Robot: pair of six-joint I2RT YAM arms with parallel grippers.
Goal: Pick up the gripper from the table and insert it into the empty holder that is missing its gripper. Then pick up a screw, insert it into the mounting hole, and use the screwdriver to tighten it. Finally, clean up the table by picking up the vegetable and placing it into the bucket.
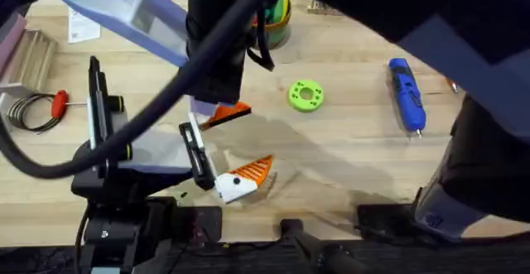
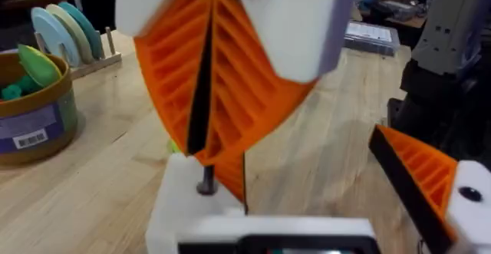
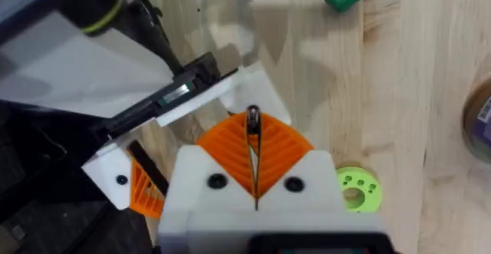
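The right gripper (image 2: 203, 156) was clamped on a screw (image 2: 207, 179), its orange pads pressed flat together with the screw pinched at their very tips. In the left wrist view the screw hung just below those tips at lower centre. It stood upright, long axis vertical, its lower end meeting the top of the white holder (image 2: 180, 208).

The holder was one finger of the left gripper (image 2: 291, 169), which stood wide. Its other finger (image 2: 418, 169), orange-tipped, sat well apart at lower right.

In the overhead view the blue screwdriver (image 1: 407, 94) lay at upper right on the table (image 1: 348, 158). Its long axis ran nearly top to bottom, dark tip toward the lower edge. The bucket (image 2: 34, 116) stood at the left of the left wrist view.
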